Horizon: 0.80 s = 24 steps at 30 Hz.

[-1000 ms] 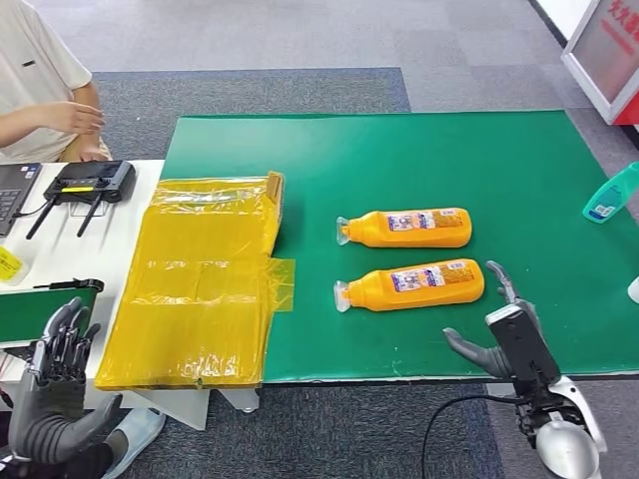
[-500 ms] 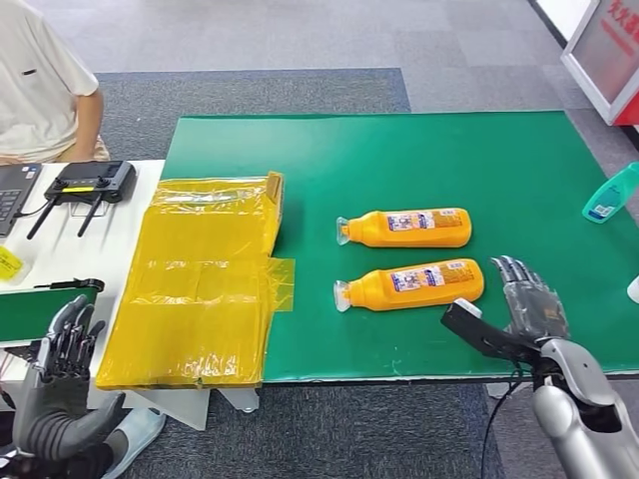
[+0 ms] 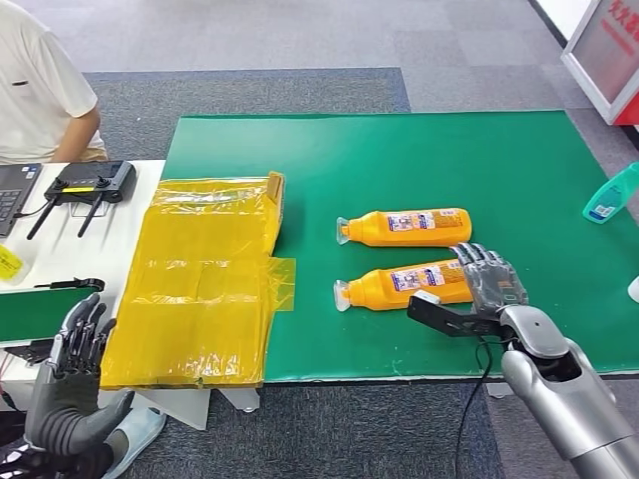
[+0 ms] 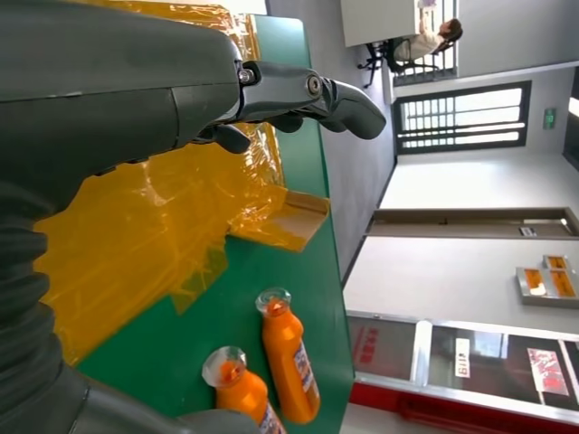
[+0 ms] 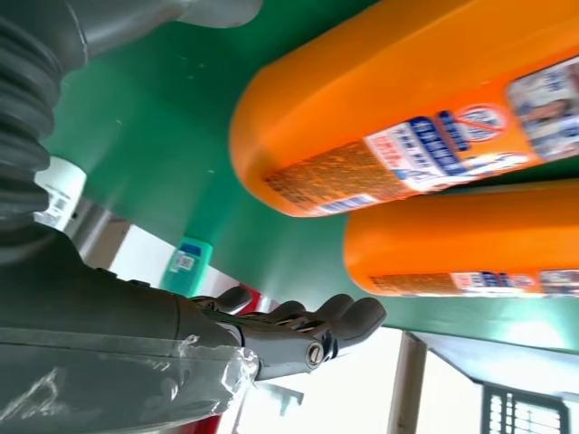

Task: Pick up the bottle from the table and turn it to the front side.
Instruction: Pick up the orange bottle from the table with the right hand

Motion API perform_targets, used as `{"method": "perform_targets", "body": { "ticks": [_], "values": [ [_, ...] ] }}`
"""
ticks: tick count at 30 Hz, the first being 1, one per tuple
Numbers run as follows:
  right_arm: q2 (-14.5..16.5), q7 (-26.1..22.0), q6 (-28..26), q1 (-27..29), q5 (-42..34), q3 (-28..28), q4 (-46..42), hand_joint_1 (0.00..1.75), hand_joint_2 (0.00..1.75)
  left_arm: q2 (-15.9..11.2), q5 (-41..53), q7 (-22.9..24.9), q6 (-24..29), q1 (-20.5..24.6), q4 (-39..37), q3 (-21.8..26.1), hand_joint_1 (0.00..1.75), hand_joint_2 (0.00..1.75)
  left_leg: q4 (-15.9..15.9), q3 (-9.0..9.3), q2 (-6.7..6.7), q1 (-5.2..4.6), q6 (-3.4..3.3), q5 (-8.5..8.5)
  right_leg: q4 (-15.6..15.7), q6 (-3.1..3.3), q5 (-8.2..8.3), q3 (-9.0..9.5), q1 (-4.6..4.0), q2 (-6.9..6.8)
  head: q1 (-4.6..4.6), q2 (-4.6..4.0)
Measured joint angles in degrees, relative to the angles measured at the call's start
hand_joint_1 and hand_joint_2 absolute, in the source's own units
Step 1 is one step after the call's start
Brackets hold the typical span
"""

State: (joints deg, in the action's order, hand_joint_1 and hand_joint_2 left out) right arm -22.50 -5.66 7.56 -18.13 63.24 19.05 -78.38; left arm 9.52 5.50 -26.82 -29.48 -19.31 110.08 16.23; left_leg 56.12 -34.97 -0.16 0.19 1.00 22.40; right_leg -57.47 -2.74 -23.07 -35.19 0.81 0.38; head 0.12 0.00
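Two orange bottles lie on their sides on the green mat [image 3: 376, 150], caps pointing left. The far bottle [image 3: 406, 228] lies alone. My right hand [image 3: 482, 289] is spread open at the base end of the near bottle [image 3: 399, 284], fingers [image 3: 489, 269] over that end and the black wrist-camera mount jutting out along its near side; I cannot tell whether they touch it. The right wrist view shows both bottles [image 5: 410, 117] [image 5: 471, 240] close up, with the fingers [image 5: 327, 330] apart from them. My left hand [image 3: 72, 369] hangs open, low at the left, off the mat.
A box wrapped in yellow plastic [image 3: 200, 279] covers the mat's left end. A teal bottle [image 3: 609, 195] lies at the right edge. A person [image 3: 38, 90] sits at the far left behind a white table with a black router [image 3: 90, 182].
My right hand has moved left and forward from the table's front edge to the near bottle's base end. The person's arm has drawn back. My left hand shifted slightly.
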Motion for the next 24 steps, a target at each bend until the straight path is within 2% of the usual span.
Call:
{"method": "perform_targets", "body": {
  "ticks": [12,19,24],
  "values": [
    [-0.69,0.66,0.58,-5.52,0.12,6.80,3.74,0.00,1.75,-0.08,0.04,0.49,-0.16,-0.01,-2.36,-1.50,0.00,1.75,0.00,-0.01,-0.01,0.00,-0.01,0.00,0.00,0.00,0.00,0.00,0.00,-0.01,0.00,0.00],
    [-2.06,0.63,4.12,-7.71,-4.56,9.89,6.49,0.00,1.75,-0.50,-0.11,0.37,0.58,-0.01,-3.52,-3.35,0.00,1.75,0.01,-0.01,-0.01,-0.01,-0.01,0.00,0.01,-0.01,0.00,0.00,0.02,-0.01,0.00,0.00],
    [-4.12,0.48,7.12,-11.75,-8.49,13.50,9.93,0.00,1.75,-1.51,-0.78,0.37,1.85,0.07,-3.99,-5.13,0.00,1.75,0.01,-0.01,-0.01,-0.03,-0.02,-0.01,0.00,-0.03,0.03,0.00,0.03,0.00,0.01,0.00]
  ]
}}
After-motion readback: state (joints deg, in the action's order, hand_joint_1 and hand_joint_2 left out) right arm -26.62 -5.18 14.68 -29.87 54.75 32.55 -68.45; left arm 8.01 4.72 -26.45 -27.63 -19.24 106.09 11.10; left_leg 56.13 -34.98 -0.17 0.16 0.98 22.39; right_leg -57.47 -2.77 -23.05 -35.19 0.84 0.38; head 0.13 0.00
